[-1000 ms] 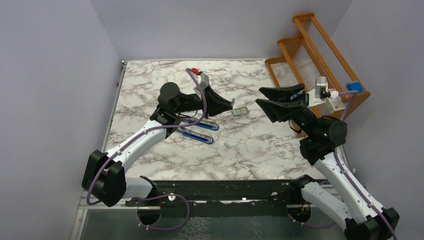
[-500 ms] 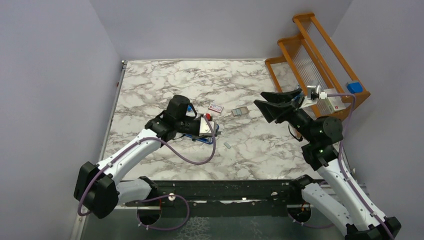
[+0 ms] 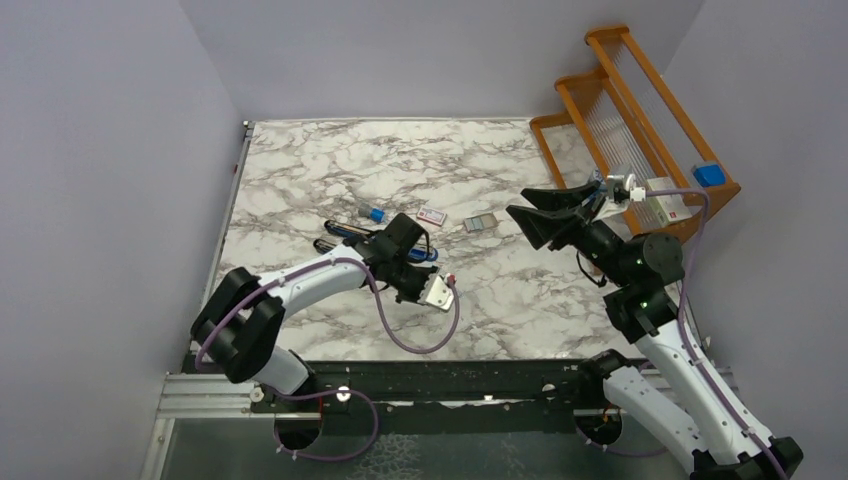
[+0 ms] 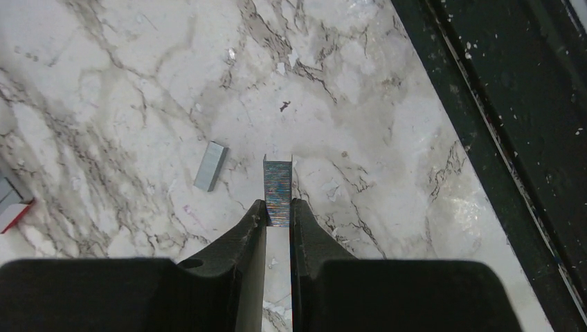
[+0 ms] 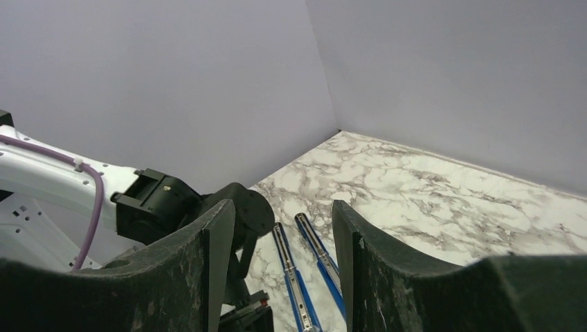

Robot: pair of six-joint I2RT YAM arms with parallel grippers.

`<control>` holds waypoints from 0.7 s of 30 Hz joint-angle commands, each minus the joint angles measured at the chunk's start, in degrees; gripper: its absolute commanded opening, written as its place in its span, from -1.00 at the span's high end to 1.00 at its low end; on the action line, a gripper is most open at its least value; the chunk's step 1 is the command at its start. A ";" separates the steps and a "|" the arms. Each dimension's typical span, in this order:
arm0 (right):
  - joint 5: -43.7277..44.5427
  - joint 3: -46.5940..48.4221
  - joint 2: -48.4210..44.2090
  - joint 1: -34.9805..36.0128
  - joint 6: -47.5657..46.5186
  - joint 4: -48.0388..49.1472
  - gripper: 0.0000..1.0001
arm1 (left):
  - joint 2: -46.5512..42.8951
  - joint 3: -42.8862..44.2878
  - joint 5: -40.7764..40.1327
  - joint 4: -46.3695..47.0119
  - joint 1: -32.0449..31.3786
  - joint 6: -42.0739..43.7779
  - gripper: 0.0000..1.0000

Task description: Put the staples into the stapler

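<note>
L jaws pinch ribbed silvery-grey staple strip (image 4: 278, 188) w/ bluish sheen, 2nd strip (image 4: 210, 166) lying nearby; R jaws spread.

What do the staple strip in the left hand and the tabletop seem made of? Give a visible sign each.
Staple strip: probably metal; silvery-grey, finely ridged, slight sheen. Tabletop: marble-look, white with grey veins, glossy; stone or laminate, cannot tell.

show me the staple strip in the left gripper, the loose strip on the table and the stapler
held staple strip (image 4: 278, 185): left wrist view, middle of its exposed part
loose staple strip (image 4: 210, 166): left wrist view, its centre
stapler (image 5: 316, 249): right wrist view, on one blue opened rail
</note>
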 commanded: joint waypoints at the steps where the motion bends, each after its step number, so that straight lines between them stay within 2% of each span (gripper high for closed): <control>1: 1.11 -0.10 -1.48 0.03 -2.36 -2.17 -0.15 | 5.22 3.43 -6.02 -4.54 -2.01 5.13 1.00; 16: 3.24 0.74 -2.92 0.03 -4.84 -5.81 -0.15 | 16.64 10.46 -13.18 -4.67 -5.44 6.15 0.98; 21: 4.05 0.66 -3.33 0.02 -4.94 -6.23 -0.15 | 19.39 11.80 -17.19 -4.66 -6.31 6.03 0.83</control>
